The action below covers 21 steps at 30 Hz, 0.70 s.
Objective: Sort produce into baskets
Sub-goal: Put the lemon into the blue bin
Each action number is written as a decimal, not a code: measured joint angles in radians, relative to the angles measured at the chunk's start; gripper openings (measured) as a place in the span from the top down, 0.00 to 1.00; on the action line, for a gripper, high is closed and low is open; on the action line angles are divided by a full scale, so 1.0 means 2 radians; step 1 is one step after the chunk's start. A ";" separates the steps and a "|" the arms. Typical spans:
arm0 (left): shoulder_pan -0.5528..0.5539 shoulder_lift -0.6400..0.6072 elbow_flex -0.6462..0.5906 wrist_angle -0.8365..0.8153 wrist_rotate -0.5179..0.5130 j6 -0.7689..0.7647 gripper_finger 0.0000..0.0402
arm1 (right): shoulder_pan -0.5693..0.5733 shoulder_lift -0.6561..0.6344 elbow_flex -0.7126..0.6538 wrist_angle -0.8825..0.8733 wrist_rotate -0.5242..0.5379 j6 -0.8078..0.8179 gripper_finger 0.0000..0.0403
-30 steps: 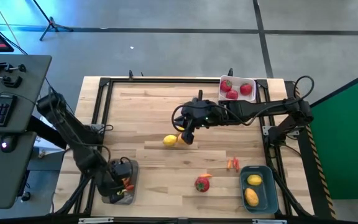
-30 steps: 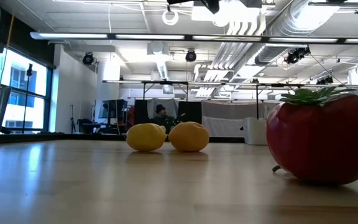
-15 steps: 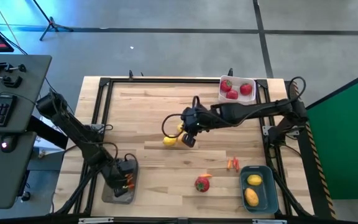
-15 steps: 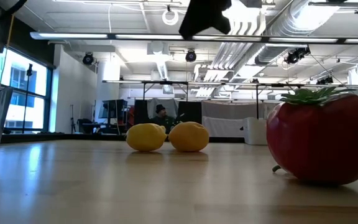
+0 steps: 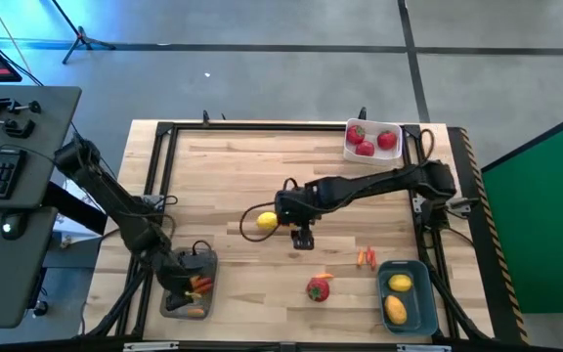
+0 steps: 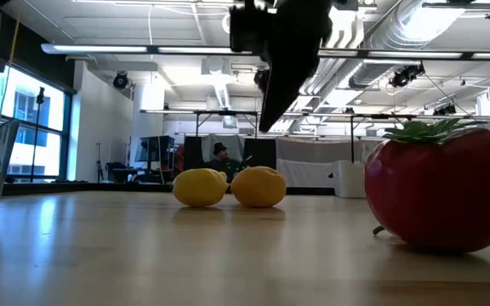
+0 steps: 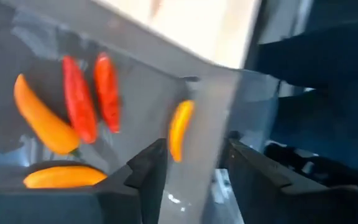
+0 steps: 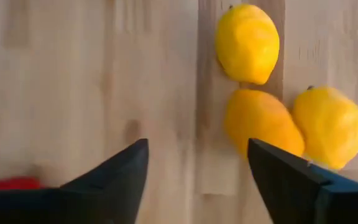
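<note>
Nearby, red fruit (image 5: 318, 288) and loose peppers (image 5: 365, 258).

On the pale wooden slatted table (image 5: 223, 186), the small white rectangular tray (image 5: 399, 149) sits in the far right corner with three round red fruits with green tops (image 5: 365, 147) in it. The blue-teal rectangular tray (image 5: 420, 293) lies in the near right corner, holding two yellow-orange oval lemons (image 5: 397, 298). The flat grey tray with rounded corners (image 5: 208, 269) lies near the left front corner, with thin orange-red peppers (image 5: 195, 286) in it and the left gripper (image 5: 179, 284) above them. Three more lemons (image 8: 263, 121) cluster mid-table, touching, just beside the right gripper (image 5: 301, 235). Between that cluster and the blue-teal tray lie a lone red fruit (image 5: 318, 288) and loose peppers (image 5: 366, 258).
</note>
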 joint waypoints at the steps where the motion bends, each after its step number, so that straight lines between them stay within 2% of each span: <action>1: -0.002 -0.012 0.000 0.000 -0.005 0.002 0.61 | 0.000 0.006 0.000 0.000 0.008 -0.024 0.30; 5: -0.008 -0.062 0.000 0.000 -0.033 0.012 0.58 | -0.001 0.029 0.000 0.007 0.064 -0.113 0.25; 12: -0.008 -0.133 0.000 -0.005 -0.079 0.025 0.58 | -0.020 0.066 0.000 0.014 0.081 -0.190 0.24; 15: -0.007 -0.159 0.000 -0.011 -0.096 0.032 0.58 | -0.029 0.077 0.000 0.017 0.086 -0.180 0.25; 18: 0.003 -0.189 0.000 -0.024 -0.109 0.038 0.58 | -0.041 0.080 0.000 0.008 0.054 -0.131 0.28; 21: 0.018 -0.221 0.000 -0.037 -0.134 0.075 0.58 | -0.049 0.080 -0.003 0.007 0.025 -0.068 0.36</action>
